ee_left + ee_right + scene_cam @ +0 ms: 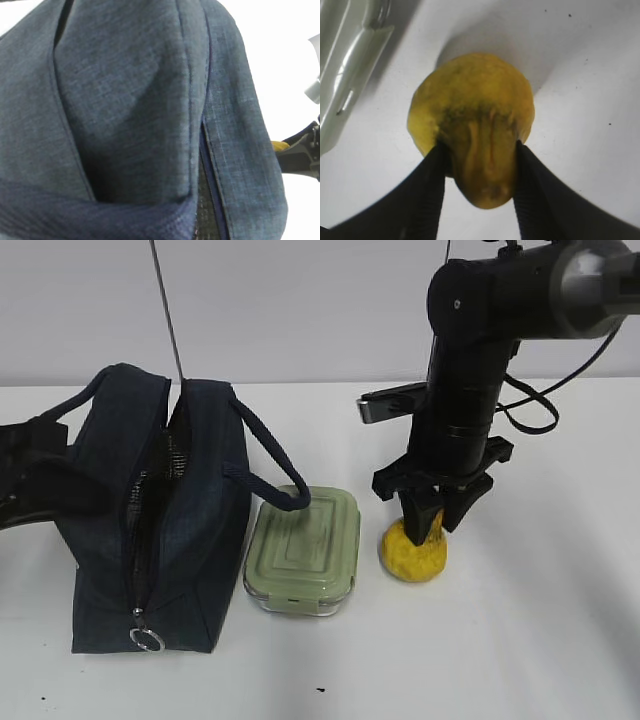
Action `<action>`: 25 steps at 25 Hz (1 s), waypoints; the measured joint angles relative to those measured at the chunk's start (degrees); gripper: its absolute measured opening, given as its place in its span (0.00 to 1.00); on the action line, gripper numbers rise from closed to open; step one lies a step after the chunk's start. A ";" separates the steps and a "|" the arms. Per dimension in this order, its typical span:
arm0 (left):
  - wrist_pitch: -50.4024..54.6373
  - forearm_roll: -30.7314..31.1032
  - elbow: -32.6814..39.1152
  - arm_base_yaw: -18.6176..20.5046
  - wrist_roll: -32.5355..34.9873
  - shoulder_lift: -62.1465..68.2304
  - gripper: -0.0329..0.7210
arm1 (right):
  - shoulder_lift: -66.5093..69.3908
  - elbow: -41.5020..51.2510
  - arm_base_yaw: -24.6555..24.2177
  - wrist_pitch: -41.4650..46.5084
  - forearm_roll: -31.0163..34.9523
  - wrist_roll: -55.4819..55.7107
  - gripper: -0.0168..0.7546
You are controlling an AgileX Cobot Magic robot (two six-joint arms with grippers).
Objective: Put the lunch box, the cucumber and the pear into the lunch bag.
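The navy lunch bag (190,540) stands at the left with its zipper open. Its fabric (125,100) fills the left wrist view, and a strap lies across the bottom where the jaws sit; the jaws themselves are hidden. My left arm (25,485) reaches in at the bag's left handle. The sage-lidded lunch box (305,545) sits against the bag's right side. The yellow pear (415,558) rests on the table to its right. My right gripper (480,146) comes straight down, and both fingers press the pear's (475,100) narrow neck. The cucumber is out of view.
A metal ring pull (146,639) hangs at the bag's near end. A black cable loops behind the right arm. A thin rod (168,320) rises above the bag. White table surrounds everything; the lunch box corner (345,65) is close to the pear.
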 joint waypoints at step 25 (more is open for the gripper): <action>0.02 0.21 0.00 0.00 0.00 0.00 0.02 | -4.72 -21.43 0.11 1.01 10.81 -2.06 0.32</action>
